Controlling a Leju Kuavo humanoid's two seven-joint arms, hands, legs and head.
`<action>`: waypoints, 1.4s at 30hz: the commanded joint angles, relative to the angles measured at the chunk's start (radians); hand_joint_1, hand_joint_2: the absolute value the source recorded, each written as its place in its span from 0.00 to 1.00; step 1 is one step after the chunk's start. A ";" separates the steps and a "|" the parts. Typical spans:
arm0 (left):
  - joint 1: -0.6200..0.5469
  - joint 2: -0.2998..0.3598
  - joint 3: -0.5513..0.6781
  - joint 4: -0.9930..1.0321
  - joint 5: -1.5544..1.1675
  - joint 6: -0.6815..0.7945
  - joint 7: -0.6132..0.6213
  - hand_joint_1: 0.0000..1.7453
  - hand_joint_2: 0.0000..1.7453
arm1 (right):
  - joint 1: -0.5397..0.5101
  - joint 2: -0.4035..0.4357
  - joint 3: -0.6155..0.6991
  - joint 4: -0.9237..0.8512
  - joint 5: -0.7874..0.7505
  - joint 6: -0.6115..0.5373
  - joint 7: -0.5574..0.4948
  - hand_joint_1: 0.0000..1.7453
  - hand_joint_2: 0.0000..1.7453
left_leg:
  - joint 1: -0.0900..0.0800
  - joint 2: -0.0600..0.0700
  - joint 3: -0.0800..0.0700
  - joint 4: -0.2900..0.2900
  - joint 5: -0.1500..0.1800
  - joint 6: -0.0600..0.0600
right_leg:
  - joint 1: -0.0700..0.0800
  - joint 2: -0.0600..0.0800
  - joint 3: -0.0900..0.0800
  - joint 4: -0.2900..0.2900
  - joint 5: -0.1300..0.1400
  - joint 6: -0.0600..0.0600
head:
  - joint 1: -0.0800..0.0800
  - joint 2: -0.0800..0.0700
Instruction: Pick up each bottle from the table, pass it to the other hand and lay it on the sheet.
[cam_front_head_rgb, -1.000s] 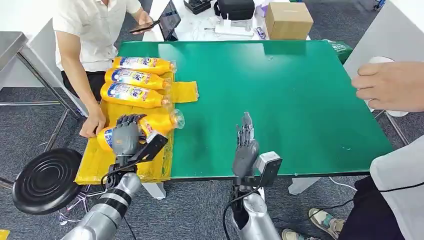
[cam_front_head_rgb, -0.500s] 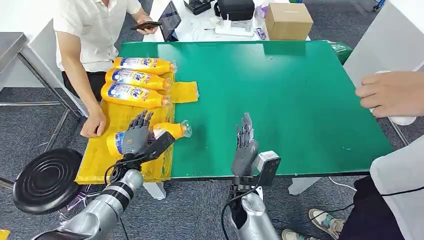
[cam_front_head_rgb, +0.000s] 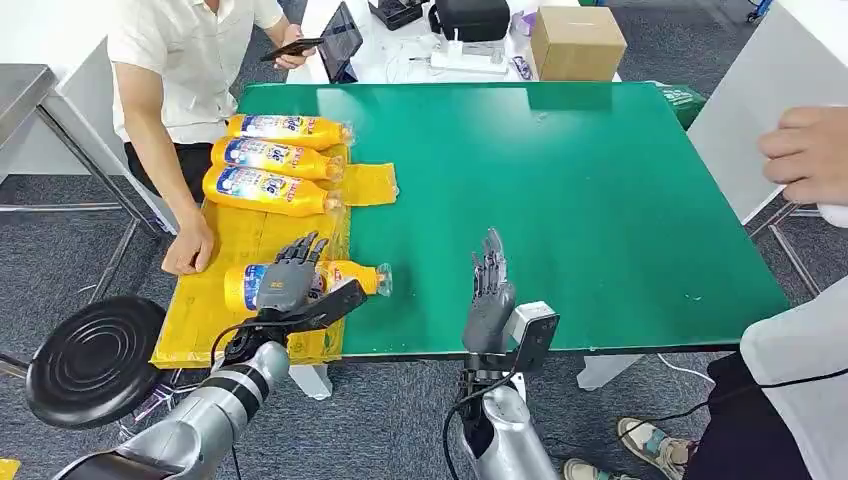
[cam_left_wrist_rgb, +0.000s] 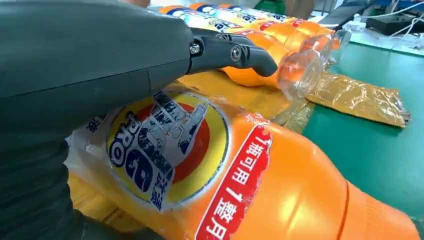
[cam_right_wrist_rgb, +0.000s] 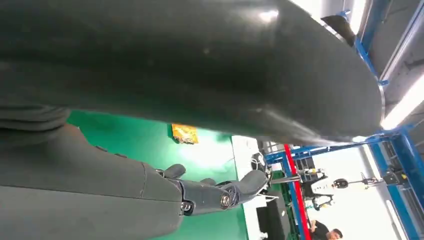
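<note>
An orange bottle (cam_front_head_rgb: 352, 275) with a blue and white label lies on its side on the yellow sheet (cam_front_head_rgb: 220, 325) near the table's front left, its clear cap end reaching over the green mat. My left hand (cam_front_head_rgb: 288, 282) hovers over its middle with fingers (cam_left_wrist_rgb: 235, 52) spread and straight, not wrapped around the bottle (cam_left_wrist_rgb: 240, 180). Three more orange bottles (cam_front_head_rgb: 268, 158) lie side by side at the sheet's far end. My right hand (cam_front_head_rgb: 490, 290) stands upright near the front edge, fingers extended, holding nothing.
A person in a white shirt stands at the left with one hand (cam_front_head_rgb: 188, 250) resting on the sheet. Another person's hand (cam_front_head_rgb: 810, 155) hovers at the right edge. A black stool (cam_front_head_rgb: 90, 360) stands front left, and a cardboard box (cam_front_head_rgb: 577, 40) sits beyond the green table (cam_front_head_rgb: 580, 200).
My left hand let go of the bottle: its fingers uncurled and spread while the bottle settled lower on the sheet. The hand at the right edge drew away. My right hand stayed still.
</note>
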 joint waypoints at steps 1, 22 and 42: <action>0.003 0.018 -0.003 0.040 0.089 -0.092 -0.101 0.00 1.00 | -0.041 -0.011 -0.013 0.075 0.001 0.009 -0.003 0.00 0.00 | 0.001 0.003 0.004 -0.002 0.000 -0.002 | 0.001 0.002 0.003 -0.002 0.001 -0.003 | 0.000 0.000; 0.038 0.082 -0.350 -0.084 -0.155 0.070 -0.137 0.00 1.00 | -0.036 -0.001 -0.094 0.028 0.040 -0.031 -0.024 0.00 0.00 | 0.002 0.001 0.003 -0.001 0.000 -0.002 | 0.002 -0.001 0.003 -0.001 0.000 -0.003 | 0.000 0.000; 0.410 -0.075 -0.042 -0.641 0.829 -0.015 -0.421 0.00 1.00 | 0.117 -0.028 0.007 -0.253 0.122 -0.237 -0.024 0.00 0.00 | 0.000 0.001 -0.001 0.000 -0.002 -0.002 | 0.001 -0.001 -0.001 -0.001 -0.001 -0.002 | 0.000 0.000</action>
